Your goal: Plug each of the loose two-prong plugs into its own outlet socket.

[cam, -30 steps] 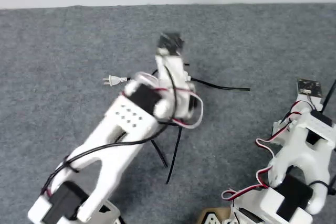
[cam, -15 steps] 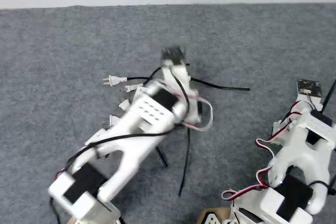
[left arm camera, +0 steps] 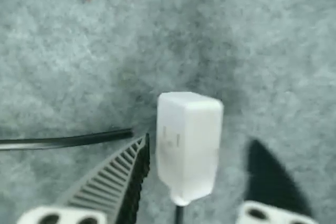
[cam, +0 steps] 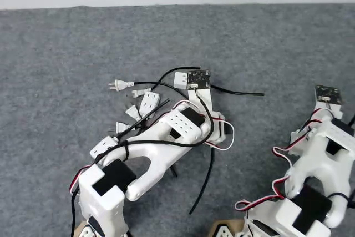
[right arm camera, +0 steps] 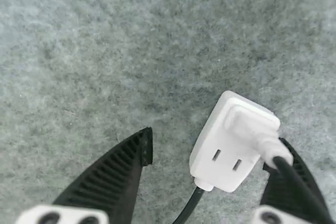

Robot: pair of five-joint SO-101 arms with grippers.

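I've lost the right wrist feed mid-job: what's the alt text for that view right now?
A white outlet socket lies on grey carpet between the open jaws of the right gripper. Two empty slots face the camera, and a white plug with a black cord sits beside them in the same face.

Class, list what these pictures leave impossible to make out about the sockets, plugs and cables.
- High view: the left arm covers some cables and white sockets, so they cannot be counted.
- Left wrist view: the socket block is blurred, so its slots are unreadable.
- Right wrist view: the cord of the plugged socket runs out of the picture, so its far end is unknown.
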